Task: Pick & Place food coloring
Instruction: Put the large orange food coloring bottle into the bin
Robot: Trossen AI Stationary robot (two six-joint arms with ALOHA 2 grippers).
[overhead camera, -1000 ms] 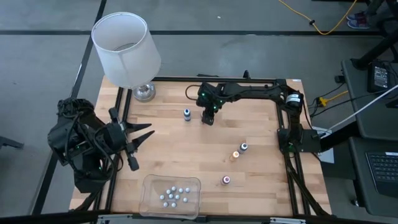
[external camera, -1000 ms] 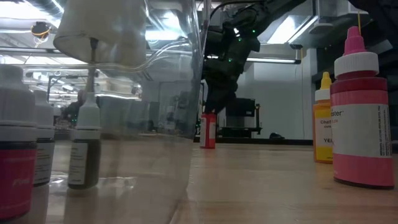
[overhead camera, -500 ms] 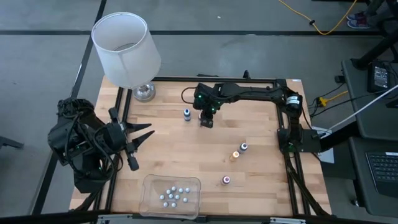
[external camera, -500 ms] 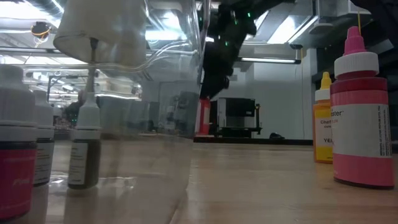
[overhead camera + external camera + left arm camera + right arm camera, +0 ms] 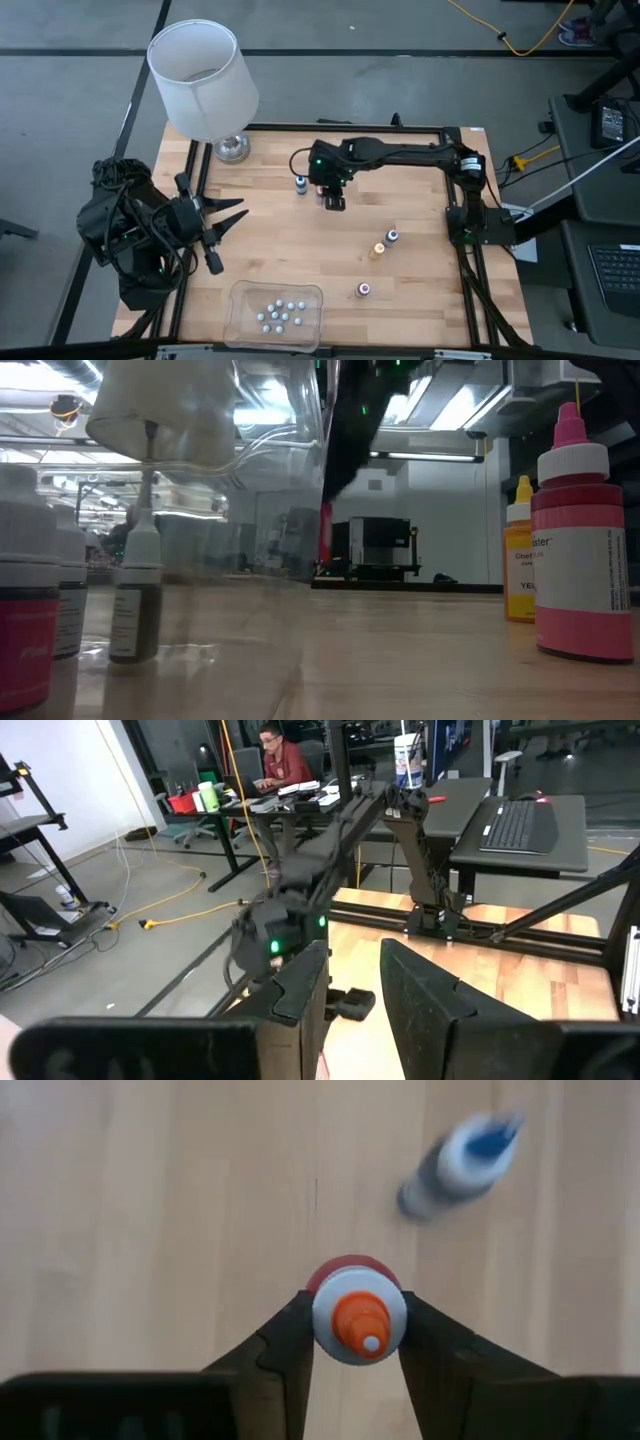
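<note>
- Wooden table point(image 5: 280, 250) is what I work over from afar; my left gripper point(image 5: 226, 222) waits at its left edge with fingers spread, nothing between them; the lamp point(image 5: 203, 82) stands at the far left corner.
- Low front sits the clear tray point(image 5: 275, 311), already holding several pale-topped bottles; I judge that to be the drop spot, well apart from the load.
- Near centre, the blue bottle point(image 5: 301, 184) stands just beside my right gripper point(image 5: 332, 200); a careless sideways swing could knock it over.
- Right gripper is clamped on the red bottle point(image 5: 358, 1313), fingers pinching just under its cap; the grip is narrow, so a quick move could let the bottle twist or slip out.
- Further right, three more bottles point(image 5: 385, 243) stand apart on the wood.
- Hard to make out: whether the red bottle is off the table; the low view shows only a red sliver behind the tray wall; the tray's bottle colours.
</note>
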